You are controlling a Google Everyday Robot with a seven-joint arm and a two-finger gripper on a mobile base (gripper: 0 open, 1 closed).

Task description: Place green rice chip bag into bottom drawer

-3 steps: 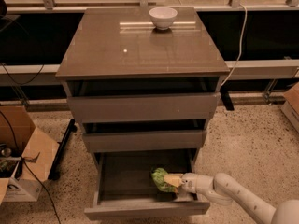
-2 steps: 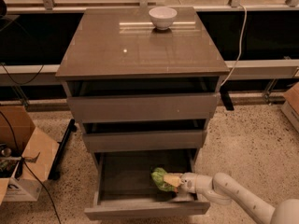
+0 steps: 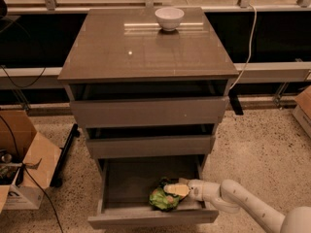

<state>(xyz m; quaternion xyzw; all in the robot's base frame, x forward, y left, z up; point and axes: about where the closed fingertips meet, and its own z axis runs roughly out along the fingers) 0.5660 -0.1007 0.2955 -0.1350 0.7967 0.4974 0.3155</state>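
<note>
Claw pushed further across bottom drawer; green rice chip bag under its tip, touching; claw open, not gripping it.

Green rice chip bag in the open bottom drawer, at the gripper.
The bag is small, crumpled and light green with a darker patch. It lies on the drawer's flat grey floor, touching the gripper's tip and spreading just to its left. The plain grey drawer stands pulled out, and the gripper reaches in from its right side, near the front panel.
</note>
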